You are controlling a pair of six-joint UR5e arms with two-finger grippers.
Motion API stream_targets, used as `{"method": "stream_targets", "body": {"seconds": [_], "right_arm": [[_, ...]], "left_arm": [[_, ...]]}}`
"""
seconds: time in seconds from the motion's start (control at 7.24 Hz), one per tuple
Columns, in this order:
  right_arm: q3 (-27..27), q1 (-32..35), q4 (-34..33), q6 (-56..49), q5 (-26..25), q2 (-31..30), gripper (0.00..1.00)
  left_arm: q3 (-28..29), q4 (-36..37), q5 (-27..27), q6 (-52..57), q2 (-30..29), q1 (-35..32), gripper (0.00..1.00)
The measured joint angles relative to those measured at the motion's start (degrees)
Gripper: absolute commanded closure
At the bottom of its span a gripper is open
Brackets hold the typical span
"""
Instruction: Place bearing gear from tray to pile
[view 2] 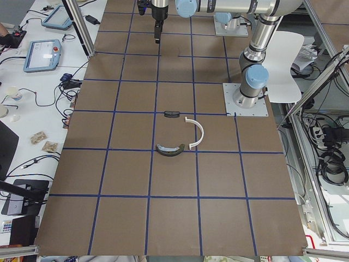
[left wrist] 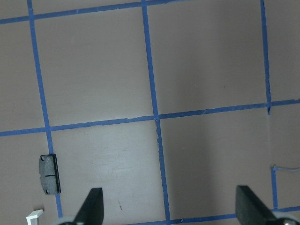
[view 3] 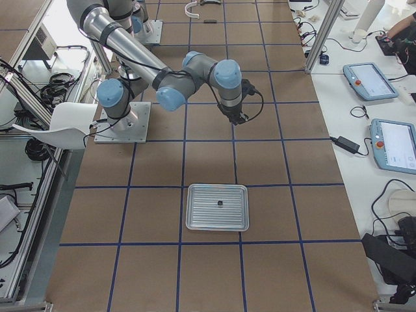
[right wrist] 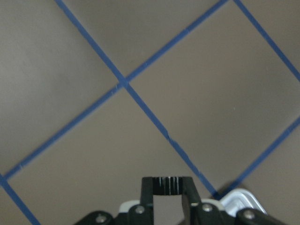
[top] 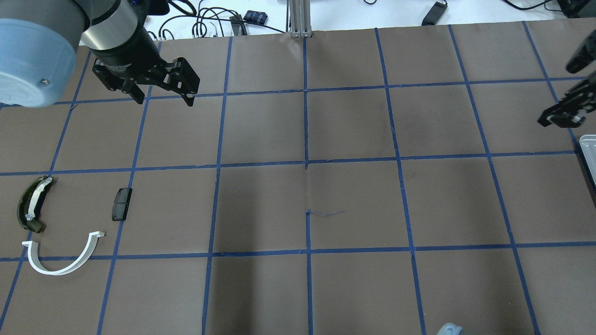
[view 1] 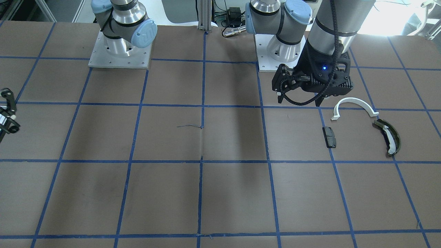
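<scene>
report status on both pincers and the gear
Left pincer open, empty. Right pincer shut on a small black part, short of the shallow silvery metal tray. Small dark bearing gear lies in it. Nothing seen between the left one's fingers.

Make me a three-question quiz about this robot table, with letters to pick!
1. Where is the small dark gear? A on the ribbed silvery metal tray; B on the bare brown table; C in a pincer.
2. How many parts make the pile? A two; B three; C five.
3. How is the left pincer? A open; B shut on a part; C out of view.
Answers: A, it sits mid-tray. B, a white half-ring arc, a small black block, a dark olive curved piece. A, its fingers stand wide apart.
</scene>
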Motion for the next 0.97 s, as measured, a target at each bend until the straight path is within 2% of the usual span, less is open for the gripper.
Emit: {"method": "stream_targets", "body": {"seconds": [0.41,0.69,0.83,0.97], "right_arm": [[1.20,27.77,-2.28,27.07,-0.32,4.74,1.00],[1.77,41.29,-10.61,46.02,-0.11,9.81,1.00],[1.80,45.73,-16.24,51.50,-0.50,13.10,1.00],[1.81,48.13,-19.99,54.07,-1.50,15.33,0.53]], "left_arm": [[-0.01,0.06,0.01,0.27,0.09,0.35,0.00],[-0.43,0.08,-0.01,0.32,0.40,0.46,0.00],[-0.52,0.07,-0.05,0.32,0.50,0.44,0.00],[-0.62,0.06,-0.06,0.33,0.62,0.43,0.00]]}}
